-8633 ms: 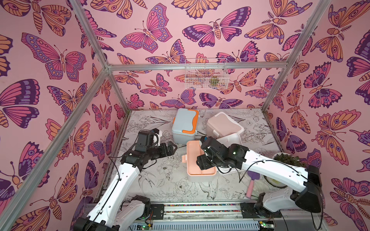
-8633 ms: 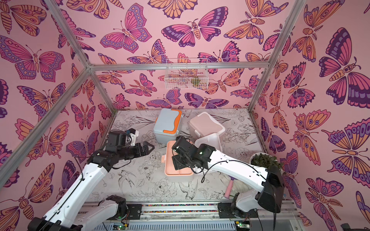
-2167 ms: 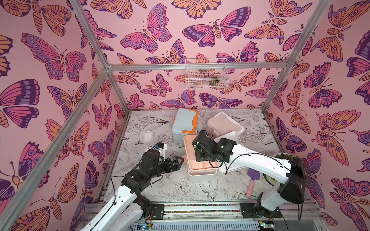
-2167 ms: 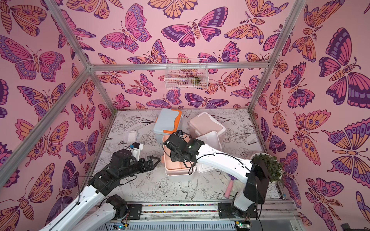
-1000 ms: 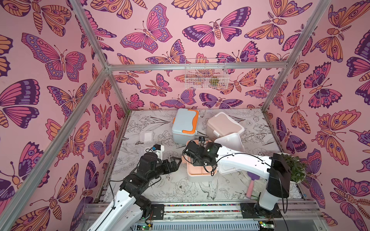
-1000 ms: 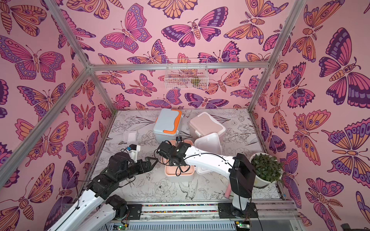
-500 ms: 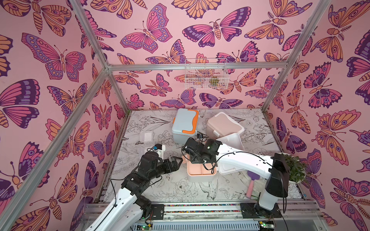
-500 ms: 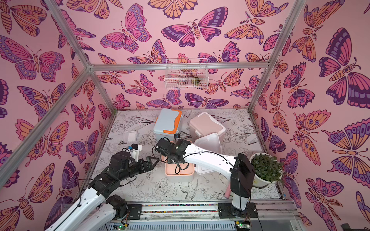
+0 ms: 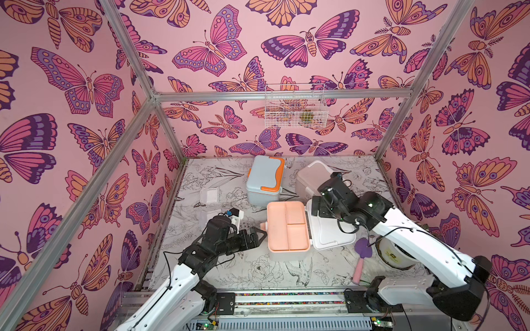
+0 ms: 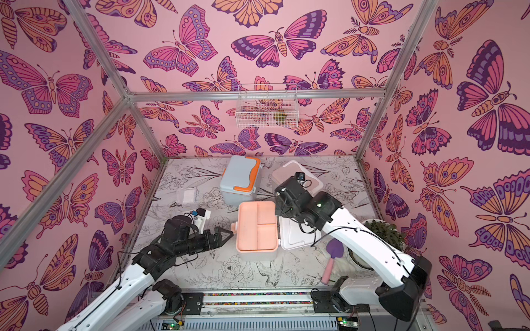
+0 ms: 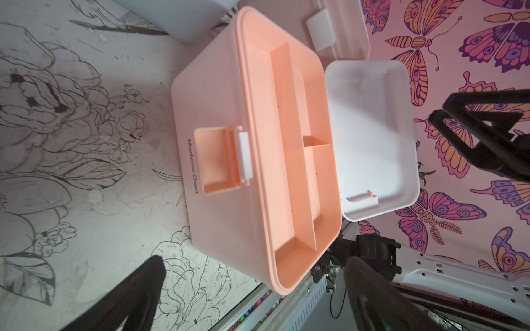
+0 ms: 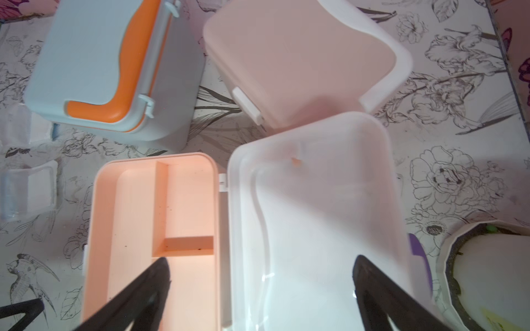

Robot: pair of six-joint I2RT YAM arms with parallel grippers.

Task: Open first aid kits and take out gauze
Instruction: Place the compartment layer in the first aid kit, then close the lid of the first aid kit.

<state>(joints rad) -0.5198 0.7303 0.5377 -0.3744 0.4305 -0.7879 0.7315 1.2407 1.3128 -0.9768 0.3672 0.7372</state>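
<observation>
With its jaws spread wide and empty, my right claw (image 12: 261, 259) hangs over the white lid (image 9: 329, 238), swung open to the right of the peach tray (image 9: 286, 223) in the white kit (image 9: 286, 255). My left claw (image 11: 255, 259), equally wide and holding nothing, points at that kit's left side, just beside its latch (image 11: 242, 156).

The tray's compartments show bare in both wrist views, with no gauze in sight there. One gauze packet (image 9: 209, 195) lies on the desk (image 9: 235, 275) at far left, beside the blue kit (image 9: 265, 177). A second packet (image 12: 28, 186) lies nearer my left arm. The blue kit and the pink kit (image 12: 298, 57), both at the far side, look latched shut.

I judge the opening of the white kit done and its gauze already taken out. Next I would need to swing the white kit's lid up to close it, leaving the tray in. For that, the tray's thin plastic walls need no pinch.
</observation>
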